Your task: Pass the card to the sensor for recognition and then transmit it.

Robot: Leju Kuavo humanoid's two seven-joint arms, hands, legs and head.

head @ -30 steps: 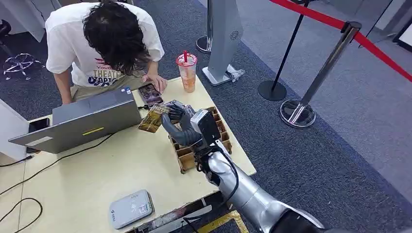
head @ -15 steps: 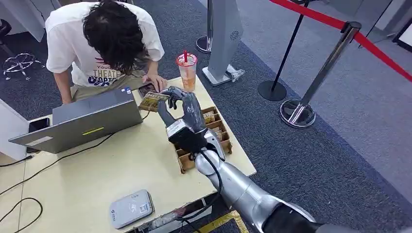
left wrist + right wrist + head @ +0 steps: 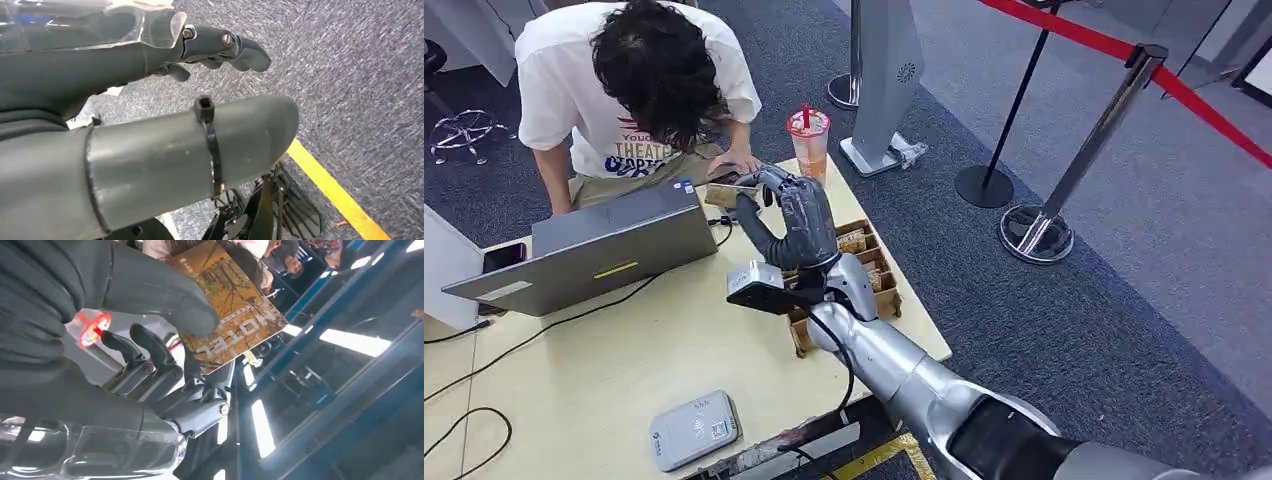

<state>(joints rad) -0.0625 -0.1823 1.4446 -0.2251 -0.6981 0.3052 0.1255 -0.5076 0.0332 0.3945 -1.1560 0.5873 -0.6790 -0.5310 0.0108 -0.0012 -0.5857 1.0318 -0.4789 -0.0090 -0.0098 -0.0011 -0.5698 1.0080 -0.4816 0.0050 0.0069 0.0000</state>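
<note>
On the cream bench (image 3: 604,370), the right hand (image 3: 792,215) pinches a hotel card (image 3: 724,194) at 12 o'clock, near a person's hand (image 3: 736,165). The left hand (image 3: 220,47) hangs above grey carpet, fingers curled, holding nothing.

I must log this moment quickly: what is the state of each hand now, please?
Left hand: holds nothing, fingers curled in, hanging above the carpet.
Right hand: grips the card, extended toward the person.
</note>
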